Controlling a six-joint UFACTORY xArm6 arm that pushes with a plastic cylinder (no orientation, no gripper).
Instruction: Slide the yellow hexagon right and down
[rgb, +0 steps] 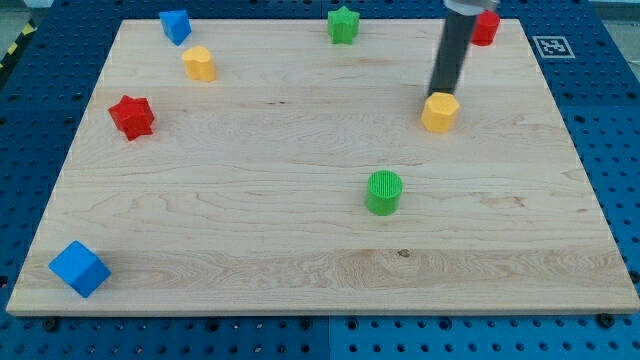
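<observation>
Eight blocks on the wooden board (300, 250), and the rod is right up against the yellow hexagon (440, 112).

Starting at the lower left of the frame there's a blue cube (78, 268); up the left side sits a red star (131, 116), and in the upper left corner a smaller blue block (175, 26) with a second yellow block (199, 63) just below and to its right. Top centre, a green star (343, 24). Right of centre, a ribbed green cylinder (383, 192) stands alone. Further right, the yellow hexagon sits in the upper right part of the board, my tip (437, 96) touching its upper left edge. A red block (487, 28) peeks out behind the rod in the upper right corner. No jaws here, just a plain rod.
</observation>
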